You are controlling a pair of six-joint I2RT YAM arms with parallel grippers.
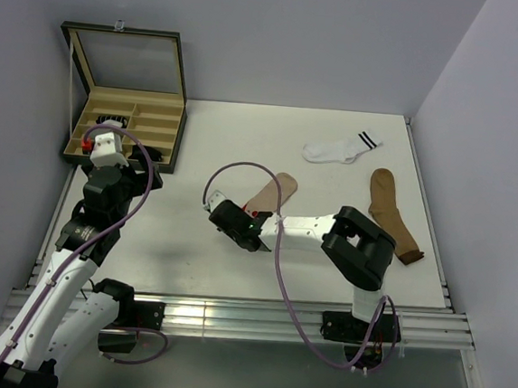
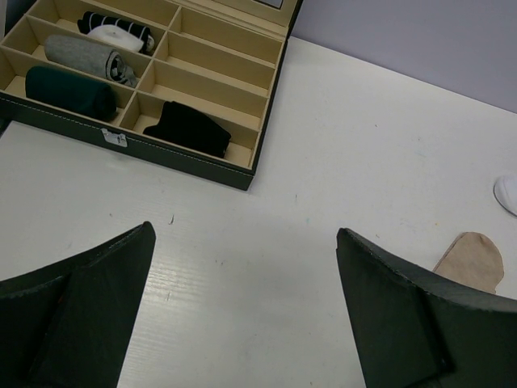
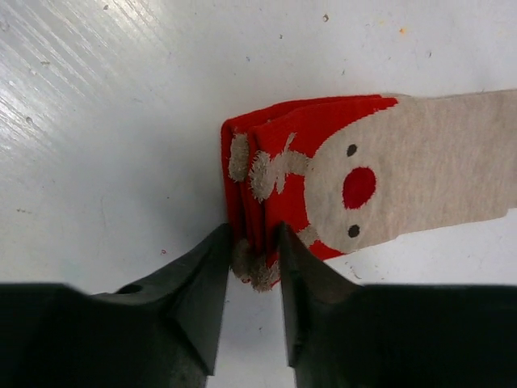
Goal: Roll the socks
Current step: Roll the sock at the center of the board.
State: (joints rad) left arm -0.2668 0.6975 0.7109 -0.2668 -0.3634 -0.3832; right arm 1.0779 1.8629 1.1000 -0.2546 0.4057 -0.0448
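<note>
The beige sock (image 1: 273,195) with a red patterned cuff (image 3: 279,129) lies flat mid-table. In the right wrist view its beige leg (image 3: 428,162) runs off to the right. My right gripper (image 1: 246,220) is closing on the near edge of the folded cuff (image 3: 254,242). A white sock with black cuff stripes (image 1: 340,149) lies at the back right. A brown sock (image 1: 393,215) lies at the right. My left gripper (image 1: 117,159) hovers open and empty over bare table (image 2: 245,230), in front of the box. The beige sock's toe (image 2: 472,259) shows at its right.
An open dark box (image 1: 178,142) with beige compartments stands at the back left, its lid upright. In the left wrist view its front wall (image 2: 161,149) faces me; it holds rolled socks: black (image 2: 190,128), dark green (image 2: 69,93), grey (image 2: 85,58), black-and-white (image 2: 117,32). Walls enclose the table.
</note>
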